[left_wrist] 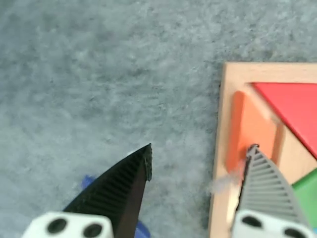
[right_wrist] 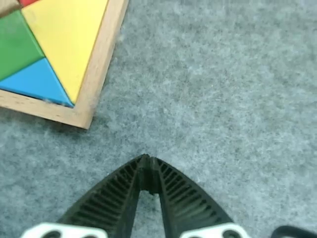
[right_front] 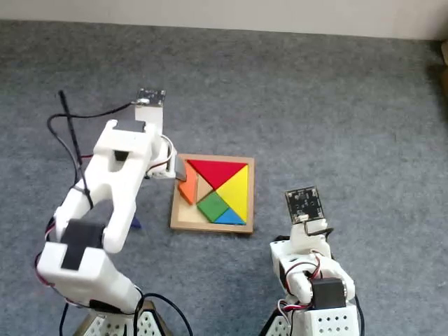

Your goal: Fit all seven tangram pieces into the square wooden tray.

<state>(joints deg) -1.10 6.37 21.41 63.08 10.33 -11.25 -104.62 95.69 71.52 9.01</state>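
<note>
At the left rim of the tray (right_front: pixel 175 210), your left pincer (left_wrist: pixel 200 148) is standing spread, one tip touching the orange piece (left_wrist: pixel 250 126) — be easing it flat, gently. Your right pincer (right_wrist: pixel 148 166) is hovering pressed together.

Grey, fuzzy, felt-like carpet (right_front: pixel 336 105), laid flat over the whole working surface, mottled in lighter and darker grey with a short, matted pile. Seen close in both wrist views as the same speckled fibre, lit evenly.

Along twelve o'clock of the high view, a pale off-white strip of flat surface (right_front: pixel 231 12), running from eleven o'clock across to one o'clock. Meets the carpet in a straight, slightly slanted border, a little lower toward one o'clock.

Between two and three o'clock of the high view, hard against the edge, a small brown object (right_front: pixel 444 73). Cut off there, and too little visible to identify.
</note>
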